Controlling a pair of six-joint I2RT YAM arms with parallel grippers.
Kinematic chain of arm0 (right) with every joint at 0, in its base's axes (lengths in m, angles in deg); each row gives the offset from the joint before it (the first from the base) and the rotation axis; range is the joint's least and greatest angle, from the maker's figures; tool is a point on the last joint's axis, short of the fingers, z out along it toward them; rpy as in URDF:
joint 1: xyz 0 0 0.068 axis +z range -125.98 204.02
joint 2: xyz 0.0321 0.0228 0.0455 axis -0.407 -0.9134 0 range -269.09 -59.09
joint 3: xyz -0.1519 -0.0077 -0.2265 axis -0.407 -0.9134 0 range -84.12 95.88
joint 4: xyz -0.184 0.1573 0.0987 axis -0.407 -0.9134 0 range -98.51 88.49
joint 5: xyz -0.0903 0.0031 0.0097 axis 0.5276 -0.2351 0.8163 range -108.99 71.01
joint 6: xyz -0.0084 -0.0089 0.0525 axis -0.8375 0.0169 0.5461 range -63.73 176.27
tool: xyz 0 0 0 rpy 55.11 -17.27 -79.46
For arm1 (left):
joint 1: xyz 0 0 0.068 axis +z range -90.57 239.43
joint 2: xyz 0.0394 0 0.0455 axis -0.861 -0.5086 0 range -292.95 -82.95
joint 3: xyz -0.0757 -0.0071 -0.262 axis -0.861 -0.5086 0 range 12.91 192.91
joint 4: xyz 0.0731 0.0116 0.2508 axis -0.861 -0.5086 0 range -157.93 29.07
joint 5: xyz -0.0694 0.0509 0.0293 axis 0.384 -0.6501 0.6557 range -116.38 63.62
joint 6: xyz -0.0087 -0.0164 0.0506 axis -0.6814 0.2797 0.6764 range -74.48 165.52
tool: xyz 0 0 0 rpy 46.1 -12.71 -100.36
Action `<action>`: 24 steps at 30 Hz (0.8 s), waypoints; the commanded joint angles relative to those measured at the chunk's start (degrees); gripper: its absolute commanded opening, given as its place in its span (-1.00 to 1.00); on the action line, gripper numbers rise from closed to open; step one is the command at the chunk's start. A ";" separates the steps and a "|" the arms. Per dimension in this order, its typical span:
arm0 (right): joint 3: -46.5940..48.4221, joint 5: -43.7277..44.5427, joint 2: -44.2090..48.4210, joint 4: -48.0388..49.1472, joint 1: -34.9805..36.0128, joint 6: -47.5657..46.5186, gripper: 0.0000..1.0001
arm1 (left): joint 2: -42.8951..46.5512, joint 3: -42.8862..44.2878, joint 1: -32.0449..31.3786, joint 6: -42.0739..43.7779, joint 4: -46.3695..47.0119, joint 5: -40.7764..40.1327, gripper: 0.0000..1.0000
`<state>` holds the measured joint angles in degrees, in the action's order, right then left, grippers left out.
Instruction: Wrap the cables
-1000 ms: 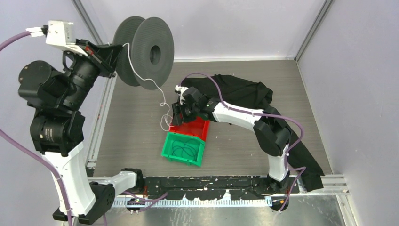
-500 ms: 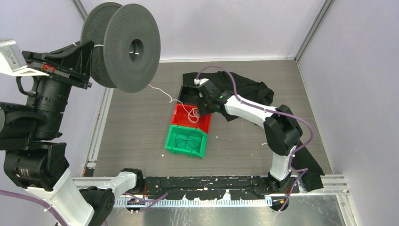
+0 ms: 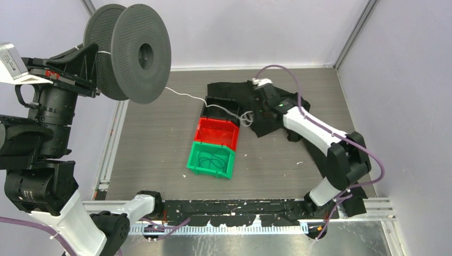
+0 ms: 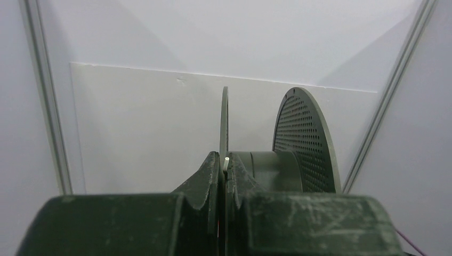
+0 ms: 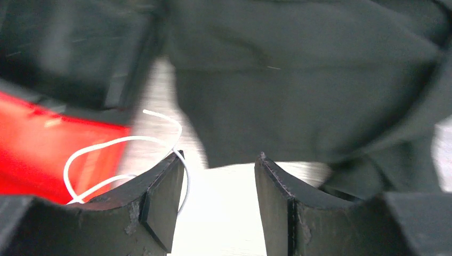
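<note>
With the left tool clamped on the spool, the right tool, jaws apart, should feed the white cable taut.

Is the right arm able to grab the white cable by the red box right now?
Probably yes. The right tool is open and the white cable loops right beside it, uncovered. The loops lie outside its gap, so a small sideways shift seems needed.

Table centre, layout.
Bins in row, front to back; cloth behind right; cord crosses rear bin leftward to spool.
</note>
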<state>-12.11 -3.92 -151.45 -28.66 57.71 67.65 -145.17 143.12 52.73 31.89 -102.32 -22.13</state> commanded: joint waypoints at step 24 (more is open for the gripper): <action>-8.99 4.07 13.20 5.01 -40.08 10.35 0.23 | 0.25 5.57 -3.76 10.00 2.72 -17.33 -0.99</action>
<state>-21.03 -0.90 -140.56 -26.17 19.26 74.99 -145.69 146.73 49.93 38.10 -105.09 -32.97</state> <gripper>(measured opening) 0.610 0.044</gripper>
